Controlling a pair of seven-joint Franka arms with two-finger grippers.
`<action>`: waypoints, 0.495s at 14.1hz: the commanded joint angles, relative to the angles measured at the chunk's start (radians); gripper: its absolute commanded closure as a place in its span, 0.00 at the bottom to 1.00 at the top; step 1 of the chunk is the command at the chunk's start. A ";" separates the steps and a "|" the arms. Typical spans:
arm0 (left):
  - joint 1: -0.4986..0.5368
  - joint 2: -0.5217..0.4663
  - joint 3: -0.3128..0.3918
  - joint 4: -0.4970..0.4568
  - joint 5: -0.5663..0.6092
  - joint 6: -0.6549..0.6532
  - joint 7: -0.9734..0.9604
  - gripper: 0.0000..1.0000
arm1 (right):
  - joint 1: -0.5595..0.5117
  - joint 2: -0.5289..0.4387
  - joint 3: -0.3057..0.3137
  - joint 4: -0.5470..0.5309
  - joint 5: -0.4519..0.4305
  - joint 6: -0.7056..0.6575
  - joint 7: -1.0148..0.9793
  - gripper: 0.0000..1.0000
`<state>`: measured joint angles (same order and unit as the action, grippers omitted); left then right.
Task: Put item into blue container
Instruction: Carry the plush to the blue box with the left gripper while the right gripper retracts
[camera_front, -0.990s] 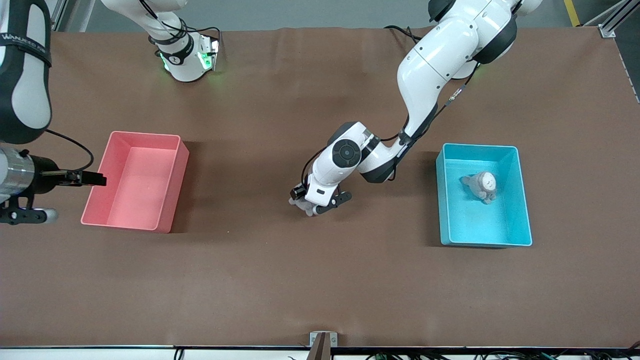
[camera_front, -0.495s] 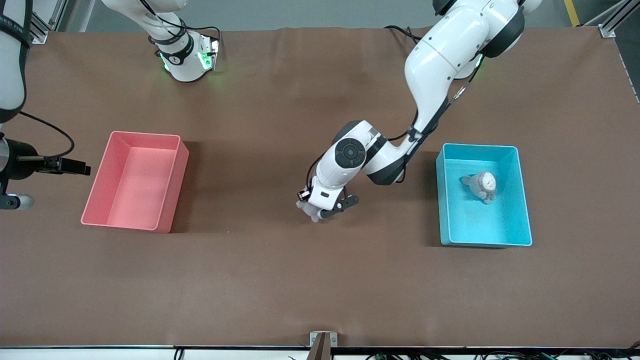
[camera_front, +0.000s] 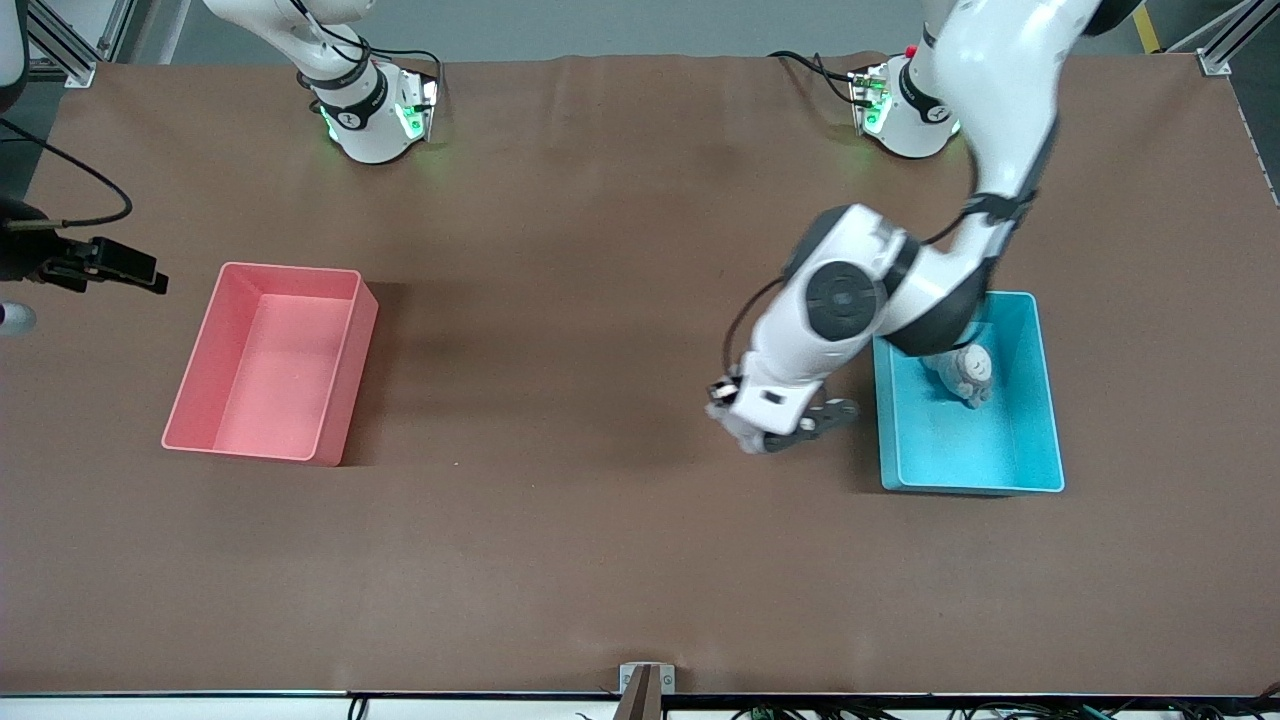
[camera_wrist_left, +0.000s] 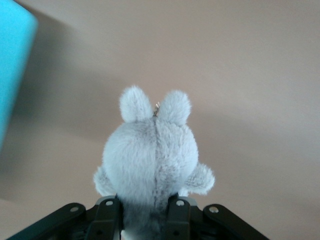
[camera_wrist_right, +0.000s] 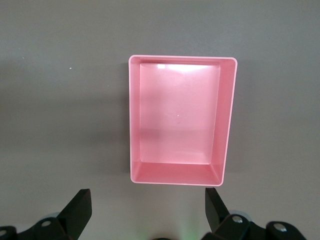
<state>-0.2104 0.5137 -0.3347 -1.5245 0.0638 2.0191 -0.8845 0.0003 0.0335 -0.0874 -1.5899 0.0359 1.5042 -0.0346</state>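
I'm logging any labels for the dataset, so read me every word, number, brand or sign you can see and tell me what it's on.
None can be read.
Right arm base: a small dark mark, too small to read.
Blue container, pink bin, grey plush toy: no print visible.

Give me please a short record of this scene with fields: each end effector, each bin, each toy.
left end effector: shut on grey plush toy, above the table beside the blue container
right end effector: open, holds nothing, waiting high over the pink bin
blue container: toward the left arm's end; second plush toy lies in it
pink bin: toward the right arm's end; nothing in it
step left: carried toy not yet over the blue container
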 joint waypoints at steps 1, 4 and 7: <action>0.145 -0.196 -0.007 -0.233 0.011 0.017 0.173 0.68 | 0.004 -0.072 0.003 -0.076 -0.025 0.033 -0.002 0.00; 0.284 -0.248 -0.007 -0.319 0.011 0.020 0.332 0.68 | 0.004 -0.093 0.005 -0.084 -0.025 0.031 -0.002 0.00; 0.371 -0.213 -0.007 -0.338 0.066 0.055 0.410 0.68 | 0.001 -0.109 0.003 -0.082 -0.025 0.030 -0.007 0.00</action>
<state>0.1278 0.2959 -0.3330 -1.8259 0.0823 2.0341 -0.5026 0.0003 -0.0267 -0.0864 -1.6233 0.0319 1.5155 -0.0347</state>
